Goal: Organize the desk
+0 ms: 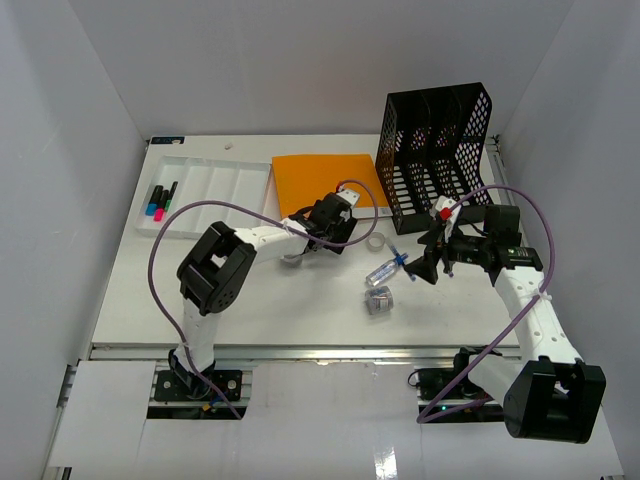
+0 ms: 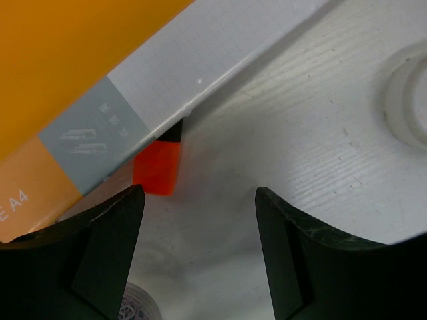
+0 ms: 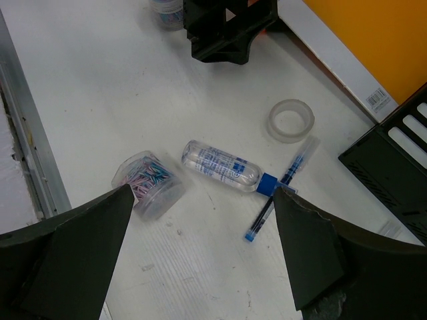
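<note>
Working over desk (image 1: 130, 300), rail at near edge. Poising left gripper (image 2: 200, 200), jaws apart, by orange marker (image 2: 157, 170) under edge of paper pack (image 2: 80, 80); it sits off-centre, toward the left finger. Holding right gripper (image 3: 203, 190) agape, empty.

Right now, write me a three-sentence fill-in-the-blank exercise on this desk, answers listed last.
The clear bottle lying on the desk has a ____ cap.
The markers lie in the white compartmented ____.
The paper pack beside the black file rack is ____.
Missing words: blue; tray; orange.
</note>
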